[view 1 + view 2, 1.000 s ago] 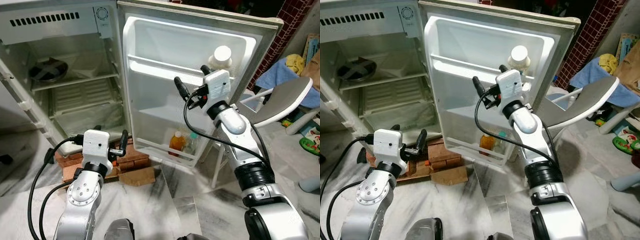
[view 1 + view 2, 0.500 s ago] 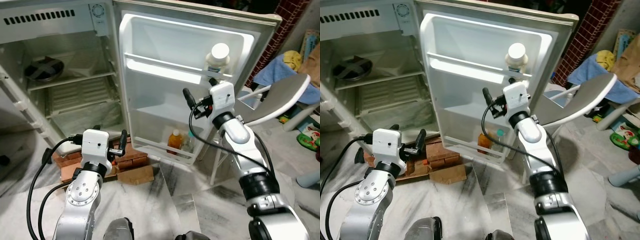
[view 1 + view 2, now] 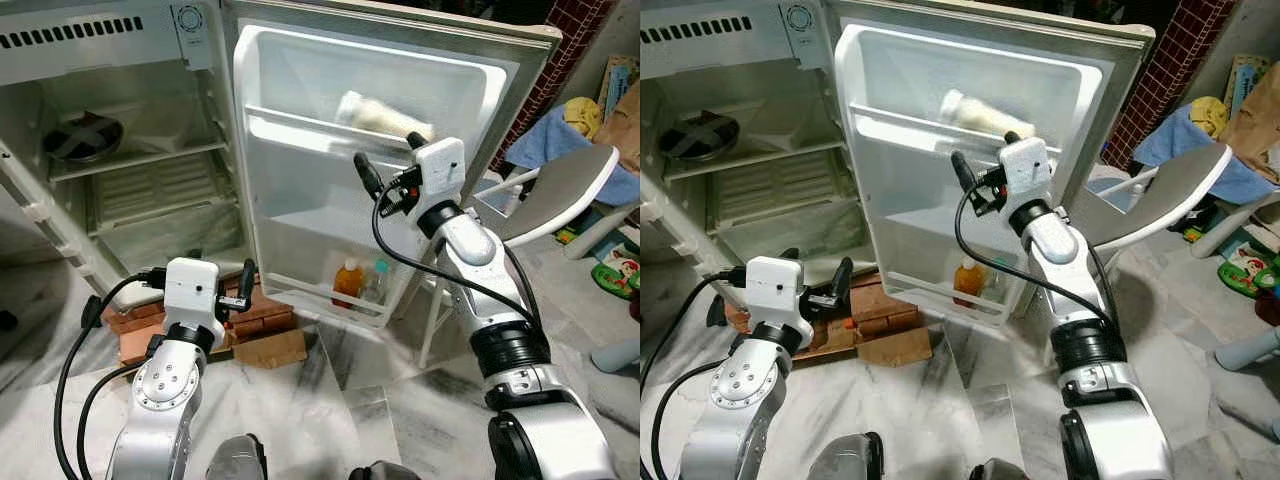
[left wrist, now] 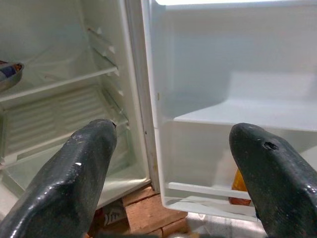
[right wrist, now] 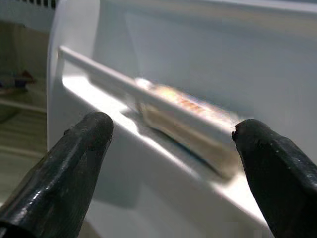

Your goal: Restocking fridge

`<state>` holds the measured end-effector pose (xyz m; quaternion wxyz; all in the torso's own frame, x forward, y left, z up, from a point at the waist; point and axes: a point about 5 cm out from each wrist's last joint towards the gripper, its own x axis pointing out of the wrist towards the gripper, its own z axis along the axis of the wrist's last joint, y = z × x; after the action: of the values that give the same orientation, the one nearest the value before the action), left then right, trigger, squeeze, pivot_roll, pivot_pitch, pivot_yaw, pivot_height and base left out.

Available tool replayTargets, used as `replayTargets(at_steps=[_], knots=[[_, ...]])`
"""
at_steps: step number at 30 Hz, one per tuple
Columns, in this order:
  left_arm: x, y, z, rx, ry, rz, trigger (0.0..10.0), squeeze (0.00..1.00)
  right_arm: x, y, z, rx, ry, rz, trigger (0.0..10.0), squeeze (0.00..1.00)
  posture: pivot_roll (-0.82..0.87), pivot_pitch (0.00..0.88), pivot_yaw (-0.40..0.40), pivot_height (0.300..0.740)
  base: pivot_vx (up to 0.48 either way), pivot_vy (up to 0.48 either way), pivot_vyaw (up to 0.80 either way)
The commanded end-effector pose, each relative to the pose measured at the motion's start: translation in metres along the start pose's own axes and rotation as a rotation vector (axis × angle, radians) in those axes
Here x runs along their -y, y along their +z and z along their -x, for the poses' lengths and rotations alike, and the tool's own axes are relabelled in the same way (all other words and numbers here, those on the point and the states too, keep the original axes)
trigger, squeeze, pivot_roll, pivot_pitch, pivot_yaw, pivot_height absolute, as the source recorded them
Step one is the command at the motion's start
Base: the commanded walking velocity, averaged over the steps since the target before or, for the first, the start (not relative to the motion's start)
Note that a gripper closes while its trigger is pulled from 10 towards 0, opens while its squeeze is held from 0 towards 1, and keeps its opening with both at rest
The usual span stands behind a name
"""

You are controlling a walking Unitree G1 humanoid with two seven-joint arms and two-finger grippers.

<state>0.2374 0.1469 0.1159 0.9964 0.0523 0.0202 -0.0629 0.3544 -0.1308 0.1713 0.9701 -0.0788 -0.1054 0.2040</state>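
Note:
The fridge door (image 3: 300, 190) stands wide. On its upper shelf a pale jar with a white cap (image 3: 385, 117) lies tipped on its side, blurred behind the shelf rail (image 5: 188, 116). My right gripper (image 3: 390, 158) is open just in front of and below the jar, holding nothing. An orange bottle (image 3: 347, 283) and a clear bottle with a teal cap (image 3: 377, 283) stand in the lower door shelf. My left gripper (image 3: 222, 268) is open and low, in front of the fridge's bottom edge, pointing at the hinge side (image 4: 143, 99).
A dark pan (image 3: 82, 137) sits on the fridge's upper inner shelf; the wire shelf (image 3: 160, 195) below is bare. Bricks (image 3: 265, 318) and a cardboard piece (image 3: 275, 352) lie under the door. A grey chair (image 3: 565, 190) stands right of the door.
The jar stood upright on the upper door shelf; now it lies on its side. My right gripper has hardly moved. The left arm has not moved.

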Motion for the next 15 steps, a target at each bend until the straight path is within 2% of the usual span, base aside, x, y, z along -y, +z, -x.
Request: replayTargets(at_steps=[1,9,12,13,15], knots=[[0.002,0.003,0.0,0.007,-0.004,-0.004,10.0,0.0,-0.001,0.003,0.002,0.004,0.02,0.007,10.0,0.0,0.13,0.121,-0.039,0.74,0.0,0.0,0.0],[0.001,0.002,-0.002,0.01,-0.005,-0.005,10.0,0.0,-0.001,-0.002,0.014,0.007,-0.013,-0.014,10.0,0.0,0.13,0.099,-0.035,0.74,0.0,0.0,0.0],[0.002,-0.001,0.002,0.006,-0.036,0.009,10.0,0.0,-0.009,-0.007,0.032,0.026,-0.078,-0.041,10.0,0.0,0.13,0.079,-0.033,0.74,0.0,0.0,0.0],[0.002,-0.001,0.002,0.006,-0.036,0.009,10.0,0.0,-0.009,-0.007,0.032,0.026,-0.078,-0.041,10.0,0.0,0.13,0.079,-0.033,0.74,0.0,0.0,0.0],[0.005,-0.002,0.002,0.013,-0.058,0.005,10.0,0.0,-0.021,-0.012,0.047,0.017,-0.114,-0.071,10.0,0.0,0.12,0.063,-0.029,0.74,0.309,-0.364,0.0]])
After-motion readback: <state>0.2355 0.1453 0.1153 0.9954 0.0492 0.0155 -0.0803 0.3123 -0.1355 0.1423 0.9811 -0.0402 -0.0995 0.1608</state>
